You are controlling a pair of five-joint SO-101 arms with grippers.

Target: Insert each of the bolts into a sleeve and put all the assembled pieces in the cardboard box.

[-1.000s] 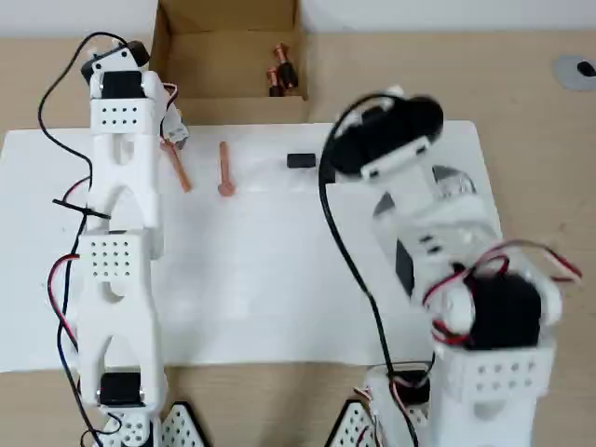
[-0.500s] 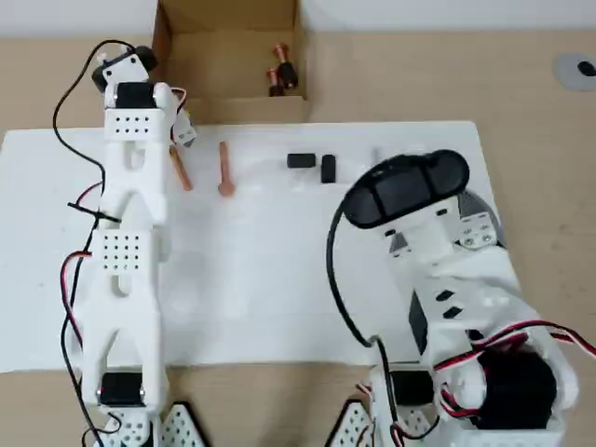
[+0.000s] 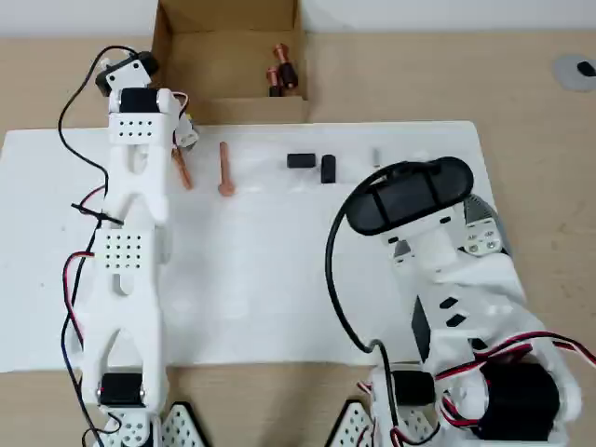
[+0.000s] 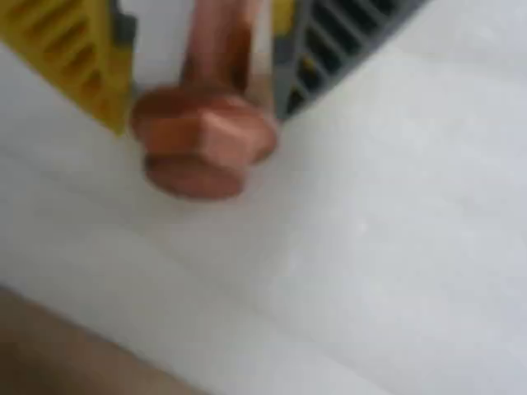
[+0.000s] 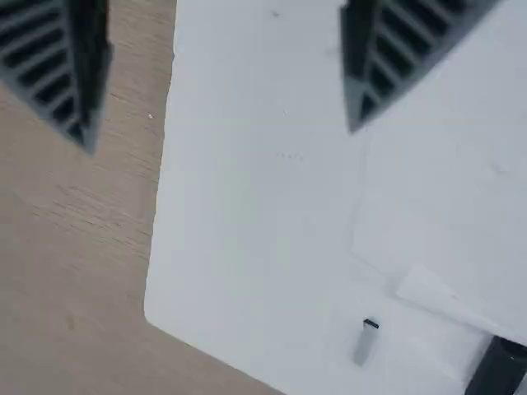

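Since the copper-coloured hex-headed metal bolt looks rigid and slick, the left claw, near the brown cardboard box, sensibly straddles its shank.

- In the left gripper we see one yellow ribbed plastic finger and one dark grey ribbed finger, with a copper-coloured hex-headed metal bolt between them.
- A second copper-coloured bolt and two small black cylindrical sleeves lie on our white paper sheet.
- The plain brown cardboard box holds copper-and-black assembled pieces.
- We note the light tan wood-grain tabletop.
- The white plastic left arm carries grids of small round holes.
- The right gripper has dark grey ribbed fingers.
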